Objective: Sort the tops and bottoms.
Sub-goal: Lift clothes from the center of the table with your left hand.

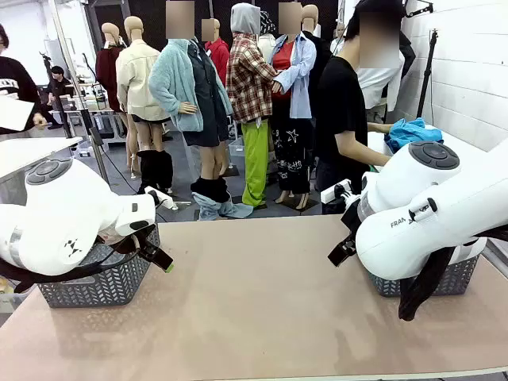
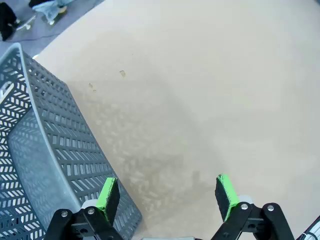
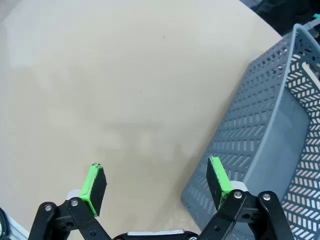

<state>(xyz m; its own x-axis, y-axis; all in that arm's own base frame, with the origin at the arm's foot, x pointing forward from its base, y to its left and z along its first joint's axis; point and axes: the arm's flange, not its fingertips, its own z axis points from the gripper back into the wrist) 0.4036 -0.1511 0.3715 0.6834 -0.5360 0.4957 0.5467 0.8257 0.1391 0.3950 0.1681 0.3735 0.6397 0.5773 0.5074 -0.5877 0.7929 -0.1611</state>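
Starting at the far left: left arm's white bulk hiding most of the left basket (image 1: pixel 103 286), grey and perforated. Left gripper (image 2: pixel 167 192) poised over bare table (image 1: pixel 254 309) just beside that basket's wall, green pads (image 2: pixel 109 197) spread wide, nothing between them. From the front, only one black finger with a green tip easy to make out.

Moving to the middle: tan tabletop, faintly mottled with smudges. Beyond its far edge, a person (image 1: pixel 341 119) in a black top, turned sideways, forearm stretched toward a white surface, hand hidden behind the right arm.

Farther right: the tops (image 1: pixel 413 131), a bunched turquoise and blue heap on that white surface well behind the table, partly blocked by the arm; single pieces impossible to separate. Right gripper (image 3: pixel 157 182) held wide apart as well, gripping nothing, over bare table next to the right basket (image 3: pixel 270 130). From the front, mostly covered by the arm. Below that arm, a dark limp strip (image 1: pixel 414 290) dangling in front of the basket; cannot tell whether garment or cable sleeve.
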